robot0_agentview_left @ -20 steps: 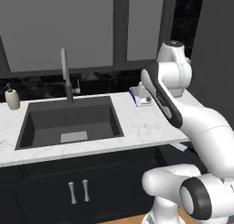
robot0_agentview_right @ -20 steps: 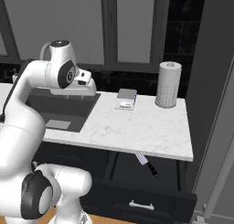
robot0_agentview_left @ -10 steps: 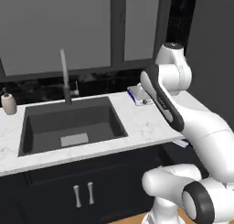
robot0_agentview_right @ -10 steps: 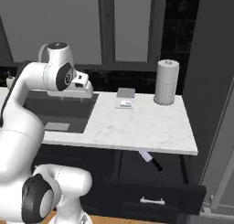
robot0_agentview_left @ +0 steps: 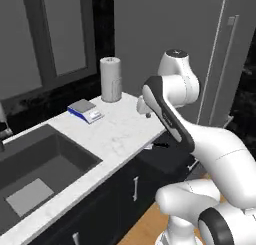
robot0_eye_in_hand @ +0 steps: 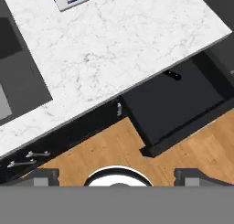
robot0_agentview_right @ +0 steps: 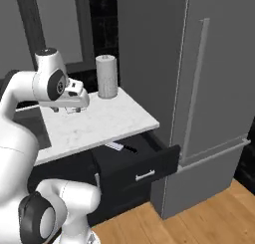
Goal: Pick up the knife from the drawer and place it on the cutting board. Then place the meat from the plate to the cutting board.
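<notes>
Knife (robot0_agentview_right: 121,147): half under counter (robot0_agentview_right: 99,123) lip in open drawer (robot0_agentview_right: 144,161). Your fingers (robot0_eye_in_hand: 117,175) wide, empty; reaching in risks striking the edge.

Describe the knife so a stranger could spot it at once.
Find the white marble counter, then the open black drawer under its right end. The knife lies inside at the back, half under the counter edge: silver blade, slim black handle, alone there.

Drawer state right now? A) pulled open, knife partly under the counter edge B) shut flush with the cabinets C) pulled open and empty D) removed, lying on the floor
A: the drawer stands pulled out below the counter, and the knife lies at its back with the black handle showing and the blade end running in under the counter edge.
</notes>
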